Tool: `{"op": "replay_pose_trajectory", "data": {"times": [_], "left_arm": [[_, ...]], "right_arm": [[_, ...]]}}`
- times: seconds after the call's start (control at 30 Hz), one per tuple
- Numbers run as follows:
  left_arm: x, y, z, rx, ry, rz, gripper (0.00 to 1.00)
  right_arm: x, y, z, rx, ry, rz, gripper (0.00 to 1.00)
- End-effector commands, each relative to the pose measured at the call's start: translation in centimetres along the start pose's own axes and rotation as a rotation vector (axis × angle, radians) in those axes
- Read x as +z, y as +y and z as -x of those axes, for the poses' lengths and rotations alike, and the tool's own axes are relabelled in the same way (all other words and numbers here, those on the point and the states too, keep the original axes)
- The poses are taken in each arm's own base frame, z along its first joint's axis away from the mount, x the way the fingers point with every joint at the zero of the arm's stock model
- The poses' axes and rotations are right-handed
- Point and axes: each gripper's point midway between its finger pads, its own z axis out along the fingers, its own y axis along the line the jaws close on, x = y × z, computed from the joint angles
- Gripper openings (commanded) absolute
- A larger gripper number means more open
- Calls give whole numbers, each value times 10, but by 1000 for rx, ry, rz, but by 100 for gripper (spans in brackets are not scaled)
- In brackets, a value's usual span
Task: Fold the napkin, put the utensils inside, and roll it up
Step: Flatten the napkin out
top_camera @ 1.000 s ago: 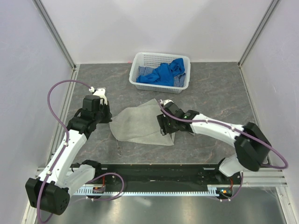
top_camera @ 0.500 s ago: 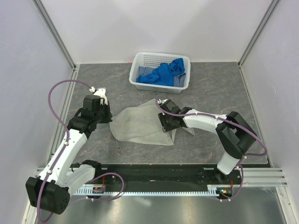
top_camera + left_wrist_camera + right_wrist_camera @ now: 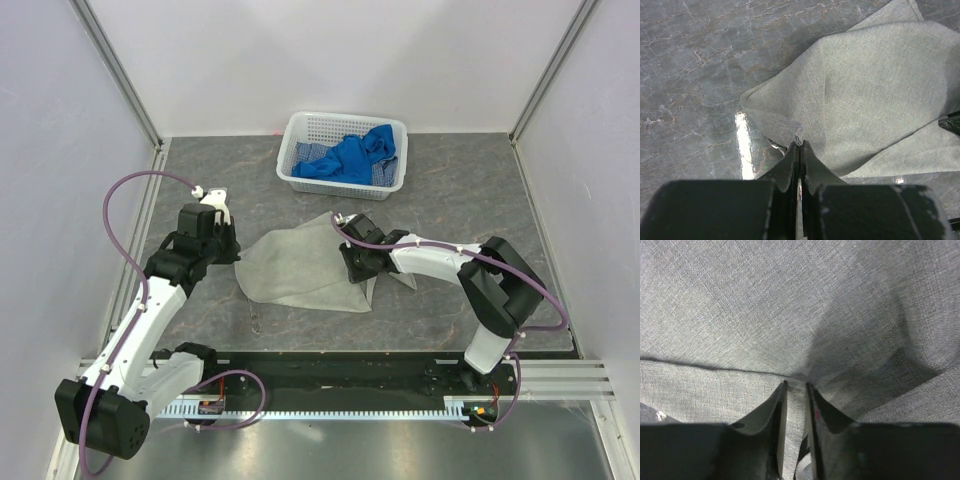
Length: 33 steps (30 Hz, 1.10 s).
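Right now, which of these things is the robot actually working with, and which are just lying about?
Part of the job:
- napkin, grey, partly folded
- left gripper, pinching the napkin's left corner
- right gripper, at the napkin's right edge

Just lying about:
- basket, white, at the back
- blue cloths, heaped inside the basket

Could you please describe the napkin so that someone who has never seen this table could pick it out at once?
On the dark marbled table, find the white basket at the back. Just in front of it lies the napkin, partly folded; it is plain grey-beige, unlike the bright blue cloths heaped inside the basket.
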Motion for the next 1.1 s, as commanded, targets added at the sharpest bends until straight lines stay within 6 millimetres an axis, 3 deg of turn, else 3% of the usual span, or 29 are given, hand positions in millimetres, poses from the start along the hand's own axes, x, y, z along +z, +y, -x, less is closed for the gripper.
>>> {"op": "replay_pose_trajectory", "data": {"times": [0.0,0.2,0.4,0.6,0.67,0.77,0.8,0.83,0.9,0.93,1.0,1.07], "left_arm": [[1,-1,6,36,-21,-15,2],[1,-1,6,36,-20,-15,2],[0,0,12,30,-32,-7,2],[-12,-9,43,-1,-106,-29,2],[-20,-12,63,-11,-152,-35,2],[-37,-17,99,-30,-234,-46,2],[-42,-19,109,-36,-256,-52,2],[-57,-24,132,-47,-314,-65,2],[-70,-28,154,-52,-362,-78,2],[-87,-32,175,-56,-421,-89,2],[-101,-36,193,-60,-461,-101,2],[-128,-44,216,-56,-528,-137,2]], "right_arm": [[-3,7,9,7,-27,28,24],[-25,11,22,-7,-81,48,1],[-60,12,44,-8,-170,48,0],[-115,1,73,-15,-314,3,0],[-133,-8,85,-19,-364,-28,0],[-173,-25,109,-10,-474,-77,0],[-195,-26,122,-5,-529,-78,0],[-208,-30,129,-6,-562,-91,0],[-251,-38,150,-7,-670,-124,0],[-265,-41,157,-8,-706,-136,0],[-310,-47,172,-7,-811,-177,0],[-343,-51,179,-1,-885,-192,0]]}}
